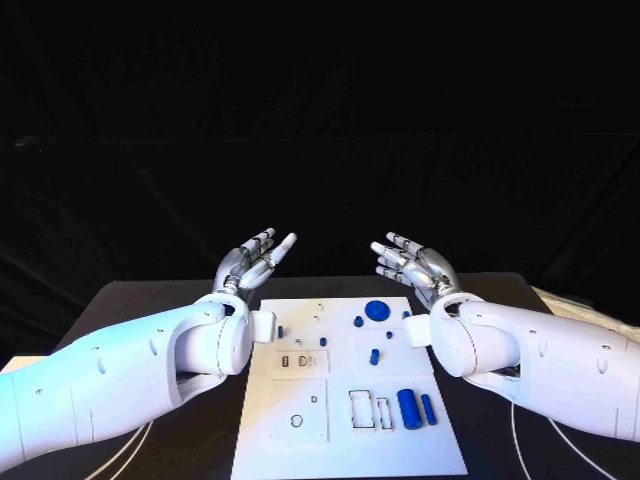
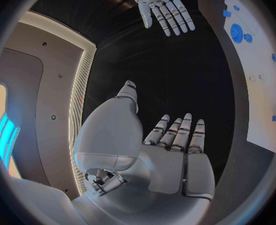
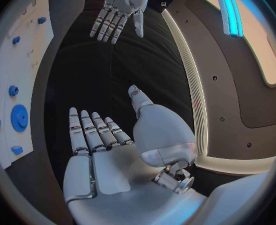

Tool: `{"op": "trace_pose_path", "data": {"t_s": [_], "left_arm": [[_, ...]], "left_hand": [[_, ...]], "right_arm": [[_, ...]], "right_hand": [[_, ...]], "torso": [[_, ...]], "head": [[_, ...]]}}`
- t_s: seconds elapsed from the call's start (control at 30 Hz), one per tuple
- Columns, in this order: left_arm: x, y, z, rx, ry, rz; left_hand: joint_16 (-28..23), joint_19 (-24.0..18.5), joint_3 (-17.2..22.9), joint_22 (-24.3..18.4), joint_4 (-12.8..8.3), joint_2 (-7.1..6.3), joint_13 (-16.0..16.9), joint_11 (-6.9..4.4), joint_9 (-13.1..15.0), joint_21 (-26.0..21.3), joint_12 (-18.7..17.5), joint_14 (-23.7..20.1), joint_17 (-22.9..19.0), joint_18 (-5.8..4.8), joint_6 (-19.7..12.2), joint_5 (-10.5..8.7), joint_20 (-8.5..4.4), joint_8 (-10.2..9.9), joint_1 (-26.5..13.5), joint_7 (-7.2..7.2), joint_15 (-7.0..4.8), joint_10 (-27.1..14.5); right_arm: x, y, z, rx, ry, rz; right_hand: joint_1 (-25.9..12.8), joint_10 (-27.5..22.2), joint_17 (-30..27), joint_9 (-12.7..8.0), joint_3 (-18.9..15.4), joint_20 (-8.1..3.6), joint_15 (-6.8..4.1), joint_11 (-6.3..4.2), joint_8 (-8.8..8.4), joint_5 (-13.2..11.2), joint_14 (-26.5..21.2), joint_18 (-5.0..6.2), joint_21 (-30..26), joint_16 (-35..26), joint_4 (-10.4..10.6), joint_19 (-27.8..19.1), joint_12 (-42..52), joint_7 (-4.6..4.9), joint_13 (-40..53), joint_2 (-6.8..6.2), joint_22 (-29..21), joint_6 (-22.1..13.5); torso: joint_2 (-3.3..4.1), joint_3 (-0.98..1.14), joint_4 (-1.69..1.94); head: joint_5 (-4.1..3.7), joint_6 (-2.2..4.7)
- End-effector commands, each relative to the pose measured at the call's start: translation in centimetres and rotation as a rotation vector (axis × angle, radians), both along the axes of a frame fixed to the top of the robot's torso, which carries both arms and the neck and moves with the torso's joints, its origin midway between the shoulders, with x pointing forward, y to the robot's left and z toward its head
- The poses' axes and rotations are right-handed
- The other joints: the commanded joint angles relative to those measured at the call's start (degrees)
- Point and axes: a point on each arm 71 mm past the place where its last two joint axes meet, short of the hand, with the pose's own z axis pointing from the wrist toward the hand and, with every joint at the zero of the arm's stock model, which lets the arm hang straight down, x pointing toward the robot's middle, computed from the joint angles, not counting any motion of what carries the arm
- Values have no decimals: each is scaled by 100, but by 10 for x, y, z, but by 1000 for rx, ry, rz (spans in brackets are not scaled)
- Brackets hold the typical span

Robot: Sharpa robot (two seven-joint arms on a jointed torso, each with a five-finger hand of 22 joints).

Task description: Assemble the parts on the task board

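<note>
- left hand (image 1: 252, 259): raised past the far left corner of the task board (image 1: 284, 455), fingers spread, holding nothing
- task board: table centre; blue parts (image 1: 376, 311) lie toward its right side
- right hand (image 1: 417, 262): raised past the far right corner, fingers spread, empty

Black table (image 1: 162, 300) (dark backdrop behind)

We logged the left hand (image 2: 172, 150), fingers apart, holding nothing; the right hand (image 2: 163, 5) opposite, likewise spread; the white task board (image 2: 260, 105) bearing a blue gear (image 2: 237, 33) and small blue parts.
</note>
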Motion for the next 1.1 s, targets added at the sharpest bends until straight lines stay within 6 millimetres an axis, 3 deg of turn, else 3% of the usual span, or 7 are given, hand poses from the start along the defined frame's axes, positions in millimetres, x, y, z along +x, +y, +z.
{"op": "trace_pose_path", "data": {"t_s": [0.03,0.2,0.3,0.43,0.57,0.87,1.1], "left_arm": [[0,-6,1,-31,-7,-75],[0,-6,1,-31,-7,-75],[0,-6,1,-31,-7,-75],[-3,3,5,-2,-76,-86],[-9,8,9,3,-84,-86],[-24,9,19,-19,-90,-154],[-36,5,27,-52,-84,-219]], "left_hand": [[45,55,13,16,75,0,17,44,15,45,20,133,18,111,129,52,89,43,338,628,52,111],[215,783,40,151,64,67,66,254,56,287,94,926,114,175,576,42,94,111,494,811,218,693],[457,1855,34,350,33,143,110,281,100,674,179,1896,226,202,1095,31,80,197,604,824,198,1337],[883,3098,0,602,-64,268,254,118,177,1274,507,2923,359,445,2057,23,40,369,743,783,-67,3124],[1133,3852,-91,739,-219,349,246,-67,230,1653,719,3636,470,569,3172,22,-68,538,816,630,-295,3858],[1141,4427,-168,790,-523,474,256,-281,196,1852,776,4270,684,565,3674,20,-288,571,1005,442,-511,4512],[1105,4602,-199,796,-625,535,251,-331,187,1890,718,4488,809,563,3786,21,-354,530,1051,400,-574,4666]], "right_arm": [[0,14,-1,-20,17,227],[4,17,-2,-44,28,309],[5,18,-2,-52,32,333],[12,-3,15,-252,-171,249],[12,-8,21,-309,-213,242],[17,-18,37,-476,-295,252],[22,-21,45,-776,-341,287]], "right_hand": [[479,409,34,34,71,44,45,69,61,51,403,152,85,48,-214,297,71,847,33,80,44,328],[957,1617,114,113,266,35,-80,-14,180,-70,1711,294,321,186,-569,1222,198,806,105,128,160,1310],[1137,2560,154,153,389,33,-224,-127,250,-113,2645,440,494,318,-726,1652,289,716,145,136,214,2049],[1200,3074,143,177,542,18,-364,-242,289,-133,3105,556,642,389,-850,1938,325,627,137,125,243,2869],[1172,3301,137,182,713,-16,-414,-304,233,-141,3321,571,713,334,-949,2079,243,595,131,89,239,3322],[1068,3812,147,196,1110,-209,-608,-454,234,-156,3922,581,996,357,-1090,2537,228,491,135,-42,307,3799],[1124,4218,167,193,1276,-535,-859,-596,222,-171,4666,572,1569,483,-1104,3208,227,388,150,-355,566,3940]], "torso": [[-1,0,-1],[-1,0,-1],[-1,0,-1],[118,0,1],[211,11,0],[478,22,57],[695,17,97]], "head": [[0,0],[0,0],[0,0],[-53,-4],[-71,22],[-137,111],[-217,203]]}}
